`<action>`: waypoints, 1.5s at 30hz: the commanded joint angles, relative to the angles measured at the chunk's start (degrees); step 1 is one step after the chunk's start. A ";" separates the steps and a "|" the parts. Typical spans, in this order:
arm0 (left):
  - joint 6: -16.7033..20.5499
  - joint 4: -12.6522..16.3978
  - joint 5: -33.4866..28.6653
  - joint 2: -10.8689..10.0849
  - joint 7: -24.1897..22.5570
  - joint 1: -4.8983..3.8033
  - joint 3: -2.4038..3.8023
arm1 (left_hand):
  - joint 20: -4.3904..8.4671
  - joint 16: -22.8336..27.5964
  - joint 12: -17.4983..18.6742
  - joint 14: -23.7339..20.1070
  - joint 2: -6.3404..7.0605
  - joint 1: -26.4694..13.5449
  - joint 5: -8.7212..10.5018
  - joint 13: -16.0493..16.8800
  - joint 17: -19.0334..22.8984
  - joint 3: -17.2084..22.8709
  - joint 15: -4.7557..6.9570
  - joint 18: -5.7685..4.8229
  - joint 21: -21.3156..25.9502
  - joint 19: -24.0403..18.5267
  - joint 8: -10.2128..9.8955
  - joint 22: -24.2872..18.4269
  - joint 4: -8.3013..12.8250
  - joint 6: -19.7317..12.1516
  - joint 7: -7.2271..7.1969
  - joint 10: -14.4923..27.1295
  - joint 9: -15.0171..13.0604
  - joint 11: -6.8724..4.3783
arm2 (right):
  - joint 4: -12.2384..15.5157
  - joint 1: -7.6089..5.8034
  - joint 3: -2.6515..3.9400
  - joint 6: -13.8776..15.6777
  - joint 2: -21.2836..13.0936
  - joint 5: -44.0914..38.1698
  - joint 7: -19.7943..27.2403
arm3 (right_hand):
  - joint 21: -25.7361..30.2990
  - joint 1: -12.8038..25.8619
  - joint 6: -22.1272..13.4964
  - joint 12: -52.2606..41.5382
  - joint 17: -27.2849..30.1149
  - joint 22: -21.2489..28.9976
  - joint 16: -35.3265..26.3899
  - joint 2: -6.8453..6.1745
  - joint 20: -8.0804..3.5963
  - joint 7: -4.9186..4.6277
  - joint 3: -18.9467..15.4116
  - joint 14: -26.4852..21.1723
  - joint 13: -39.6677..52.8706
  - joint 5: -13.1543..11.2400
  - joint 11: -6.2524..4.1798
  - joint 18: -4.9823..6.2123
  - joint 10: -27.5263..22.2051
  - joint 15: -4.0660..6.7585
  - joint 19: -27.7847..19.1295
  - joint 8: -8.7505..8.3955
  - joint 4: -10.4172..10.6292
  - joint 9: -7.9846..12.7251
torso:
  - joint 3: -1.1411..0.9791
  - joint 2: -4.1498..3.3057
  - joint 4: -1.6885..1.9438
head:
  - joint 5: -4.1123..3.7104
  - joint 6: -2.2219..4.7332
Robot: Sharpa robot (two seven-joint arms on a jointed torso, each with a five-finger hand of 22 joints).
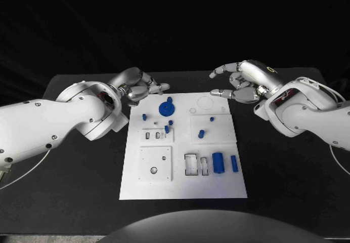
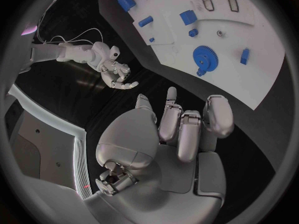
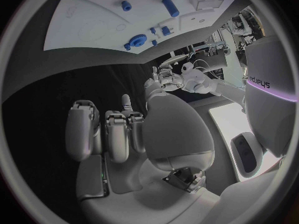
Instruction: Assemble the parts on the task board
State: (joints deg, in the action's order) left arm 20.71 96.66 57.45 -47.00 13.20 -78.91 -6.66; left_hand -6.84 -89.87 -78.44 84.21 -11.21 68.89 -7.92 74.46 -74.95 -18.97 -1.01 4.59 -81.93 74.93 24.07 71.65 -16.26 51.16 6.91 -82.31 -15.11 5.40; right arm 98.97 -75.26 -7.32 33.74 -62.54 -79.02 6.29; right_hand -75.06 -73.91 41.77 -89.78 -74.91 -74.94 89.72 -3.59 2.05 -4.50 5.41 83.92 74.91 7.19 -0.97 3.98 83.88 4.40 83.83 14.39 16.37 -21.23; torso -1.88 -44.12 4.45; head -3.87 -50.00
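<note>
Task board (image 1: 182, 187) — between robot hands, untouched

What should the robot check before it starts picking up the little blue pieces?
1. Left robot hand holds nothing: ok.
2. Right robot hand holds nothing: ok.
3. Task board lies flat on the table, nothing covering it: ok.
4. Blue gear is near the left robot hand, free to grab: ok.
5. Large blue block sits fully in its slot: cannot tell.
</note>
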 commanded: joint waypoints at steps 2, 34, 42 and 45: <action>-10.18 -0.29 9.10 1.40 13.86 -0.16 0.11 | 0.62 -0.13 -11.56 5.79 -0.12 -2.48 0.94 15.54 -15.05 -0.55 1.30 -1.48 -2.90 3.87 3.61 5.49 -0.02 0.99 -1.23 -7.69 -4.26 -3.29 | -0.41 0.63 -0.05 -0.66 0.44 0.96 0.75 | -0.13 -0.30 0.47 -0.22 -15.09 -11.05 0.28 0.80 0.26 -0.10 0.33 6.08 15.09 0.74 0.41 -0.90 6.12 -0.42 0.91 0.25 -0.19 0.22 | -0.28 -0.07 -0.80 | 1.19 0.00; -24.11 -0.24 13.92 5.27 24.86 0.51 0.08 | 3.94 -0.13 -11.56 5.79 0.55 -4.32 -1.56 15.54 -15.05 1.30 4.68 -2.67 -4.96 8.53 19.75 11.36 0.12 -3.45 -4.79 -7.69 -34.84 -6.77 | -2.38 3.10 -0.09 -0.95 1.98 0.58 1.63 | -0.41 0.60 1.25 -0.22 -15.09 -11.08 0.28 1.56 0.40 -0.43 -0.13 6.08 15.09 1.99 0.65 -0.93 6.12 -0.59 0.95 0.37 0.15 0.84 | -0.09 0.27 -0.85 | 2.07 0.00; -24.71 -1.15 13.48 6.30 24.79 1.12 0.05 | 4.28 -0.13 -11.56 5.79 0.88 -2.66 -5.11 15.54 -15.05 2.14 5.01 -2.66 -4.83 8.52 18.37 11.39 0.58 -3.02 -5.10 -7.69 -36.57 -7.09 | -2.63 3.12 -0.09 -1.14 2.07 0.56 1.44 | -0.39 0.65 1.37 -0.22 -15.09 -11.07 0.28 1.67 0.42 -0.47 -0.14 6.08 15.09 2.10 0.68 -0.93 6.12 -0.61 0.94 0.40 0.14 0.89 | -0.08 0.32 -0.81 | 2.24 0.00; -25.15 -1.53 13.27 6.65 24.78 1.30 0.04 | 4.31 -0.13 -11.56 5.79 0.91 -2.46 -5.36 15.54 -15.05 2.24 5.03 -2.65 -4.81 8.48 18.22 11.36 0.64 -2.91 -5.14 -7.69 -36.69 -7.12 | -2.72 3.12 -0.09 -0.96 2.19 0.56 1.47 | -0.40 0.65 1.40 -0.22 -15.09 -11.07 0.28 1.70 0.42 -0.48 -0.14 6.08 15.09 2.13 0.68 -0.93 6.12 -0.62 0.94 0.41 0.13 0.91 | -0.05 0.32 -0.86 | 2.30 0.00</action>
State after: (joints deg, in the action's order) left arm -2.63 95.24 70.84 -40.56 37.74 -77.67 -6.63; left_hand -2.95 -89.86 -89.87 83.99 -10.26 66.05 -13.15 75.09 -74.92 -17.11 3.60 2.68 -86.75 83.44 42.49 74.93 -15.54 48.11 1.91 -84.01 -51.77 -1.23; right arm 96.28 -72.19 -7.42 32.87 -60.43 -78.03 7.33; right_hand -75.32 -73.37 42.78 -89.78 -74.94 -74.90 89.70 -2.49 2.07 -5.12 5.40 84.12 74.95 9.11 -0.81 3.98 84.04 4.20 83.85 14.63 16.38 -20.38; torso -1.95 -43.80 3.65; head -1.63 -50.00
